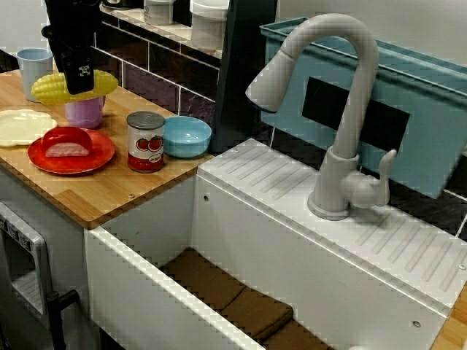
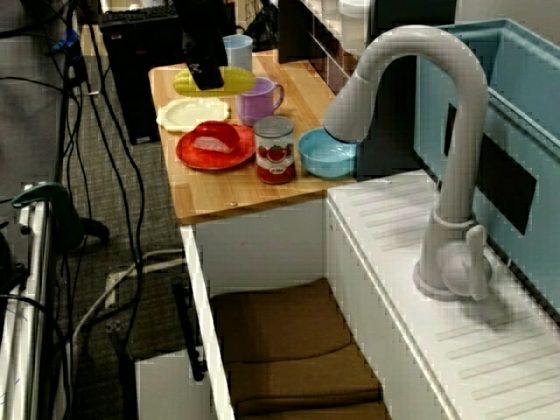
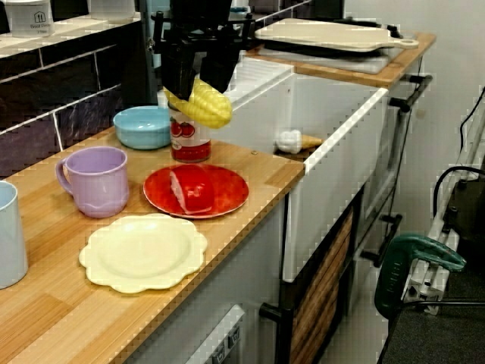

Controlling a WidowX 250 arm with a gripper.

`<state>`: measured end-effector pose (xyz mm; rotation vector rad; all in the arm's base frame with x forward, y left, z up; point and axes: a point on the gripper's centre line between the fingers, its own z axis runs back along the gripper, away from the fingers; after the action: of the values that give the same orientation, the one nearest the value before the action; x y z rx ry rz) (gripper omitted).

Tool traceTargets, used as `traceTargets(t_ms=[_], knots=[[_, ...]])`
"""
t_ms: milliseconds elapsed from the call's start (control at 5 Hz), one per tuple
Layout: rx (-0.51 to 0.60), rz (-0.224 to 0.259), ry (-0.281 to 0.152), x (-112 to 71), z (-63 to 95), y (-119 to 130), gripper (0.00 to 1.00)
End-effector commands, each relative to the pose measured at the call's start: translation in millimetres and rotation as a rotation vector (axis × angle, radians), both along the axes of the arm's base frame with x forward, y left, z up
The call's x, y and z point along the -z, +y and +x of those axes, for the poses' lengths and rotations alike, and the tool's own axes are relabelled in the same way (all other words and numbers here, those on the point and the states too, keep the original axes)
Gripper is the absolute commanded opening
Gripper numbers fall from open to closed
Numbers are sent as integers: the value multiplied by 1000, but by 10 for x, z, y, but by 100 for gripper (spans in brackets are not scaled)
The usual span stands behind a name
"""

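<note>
My black gripper (image 1: 79, 73) is shut on a yellow toy corn cob (image 1: 45, 89) and holds it in the air over the wooden counter (image 1: 109, 189). In the view facing the faucet the cob hangs just above a purple mug (image 1: 84, 113). Seen from the sink side, the gripper (image 2: 208, 74) and corn cob (image 2: 238, 83) sit left of the mug (image 2: 256, 103). In the view along the counter the corn cob (image 3: 208, 106) hangs from the gripper (image 3: 195, 80) above a red plate (image 3: 227, 189), in front of a tomato can (image 3: 189, 140).
The red plate (image 1: 102, 154) carries a red and pink toy piece (image 1: 67, 144). Around it stand the tomato can (image 1: 146, 142), a blue bowl (image 1: 186, 136), a cream scalloped plate (image 1: 22, 125) and a light blue cup (image 1: 34, 67). The white sink (image 1: 241, 240) and faucet (image 1: 343, 109) lie right.
</note>
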<state>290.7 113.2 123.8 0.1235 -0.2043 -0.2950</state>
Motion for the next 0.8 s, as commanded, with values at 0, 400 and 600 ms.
traceTargets(t_ms=[0,400,600], knots=[[-59,7,-92,-196,337,-86,0],[30,53,-135,-156,499,-204,0],[77,61,-150,-138,544,-251,0]])
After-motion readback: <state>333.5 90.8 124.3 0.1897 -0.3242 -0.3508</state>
